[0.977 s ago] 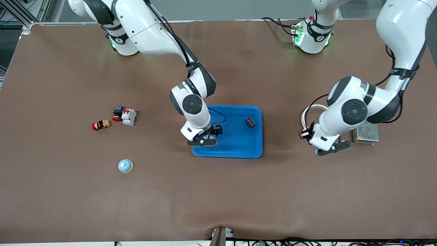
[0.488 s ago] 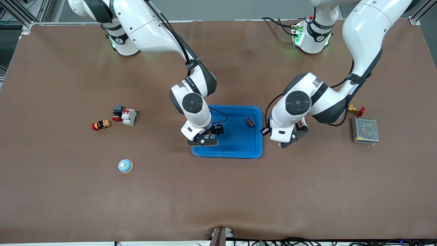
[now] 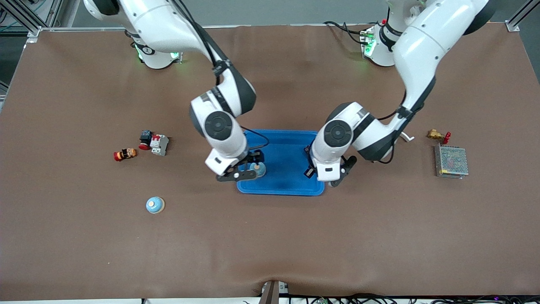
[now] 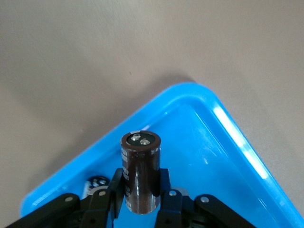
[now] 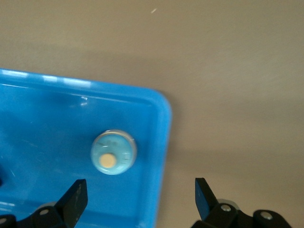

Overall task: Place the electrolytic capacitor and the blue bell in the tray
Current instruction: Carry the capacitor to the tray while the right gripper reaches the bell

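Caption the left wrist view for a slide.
Left end effector holds an electrolytic capacitor upright over the blue tray.

- The left arm reached from its base across the table; its wrist bent downward; the left gripper [image 3: 333, 179] hung over one end of the tray [image 3: 291, 185], fingers clamped on a dark cylindrical capacitor [image 4: 140, 173]
- The right arm bent at the elbow; the right gripper [image 3: 236, 174] hovered over the tray's other end, fingers [image 5: 75, 199] spread wide, empty

High front cam; 2 wrist cams close over tray [image 3: 291, 188].
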`<state>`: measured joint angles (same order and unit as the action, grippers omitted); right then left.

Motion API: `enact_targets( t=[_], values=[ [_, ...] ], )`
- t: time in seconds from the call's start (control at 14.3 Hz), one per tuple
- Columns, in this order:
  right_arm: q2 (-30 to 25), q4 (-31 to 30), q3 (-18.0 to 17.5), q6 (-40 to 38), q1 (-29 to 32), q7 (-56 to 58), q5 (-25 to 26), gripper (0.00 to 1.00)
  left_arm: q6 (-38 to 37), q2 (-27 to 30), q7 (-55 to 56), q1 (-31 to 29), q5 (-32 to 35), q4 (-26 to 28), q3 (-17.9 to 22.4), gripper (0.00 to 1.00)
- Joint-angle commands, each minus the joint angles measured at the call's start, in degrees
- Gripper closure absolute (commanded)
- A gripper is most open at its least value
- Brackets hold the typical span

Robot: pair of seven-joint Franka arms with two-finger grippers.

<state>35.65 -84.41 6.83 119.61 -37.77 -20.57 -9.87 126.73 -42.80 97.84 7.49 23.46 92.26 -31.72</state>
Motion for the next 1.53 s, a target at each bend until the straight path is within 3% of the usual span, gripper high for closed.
enact_targets(
  t=[0.0,0.49,0.56,0.7,0.91,1.47],
  values=[
    [-3.48,-0.93,-1.03,-3.23,5.41,9.11,0.99,0.0,1.49,-4.04,1.65,2.01,-0.26,-3.84,1.49,1.0],
    [-3.23,-0.14,-0.94,-4.04,17.01,36.0,2.56,0.0,3.26,-6.86,1.04,1.39,-1.13,-4.1,1.49,1.0],
    [-2.96,-0.23,-0.94,-3.34,17.98,39.52,4.4,0.0,3.34,-6.86,0.77,1.3,-1.83,-4.1,1.49,0.93],
    [-2.26,-0.23,-0.94,-0.1,19.39,43.58,8.7,0.0,3.78,-7.21,0.77,1.39,-1.93,-4.1,1.49,0.65],
    [0.02,-0.23,-1.02,3.34,21.59,49.73,9.78,0.0,3.87,-7.21,0.68,1.39,-1.84,-4.1,1.49,0.0],
    [4.25,-0.14,-1.38,9.41,25.11,69.51,8.72,0.0,1.94,-5.19,-0.02,1.04,-1.75,-6.82,1.05,0.0]
  ],
)
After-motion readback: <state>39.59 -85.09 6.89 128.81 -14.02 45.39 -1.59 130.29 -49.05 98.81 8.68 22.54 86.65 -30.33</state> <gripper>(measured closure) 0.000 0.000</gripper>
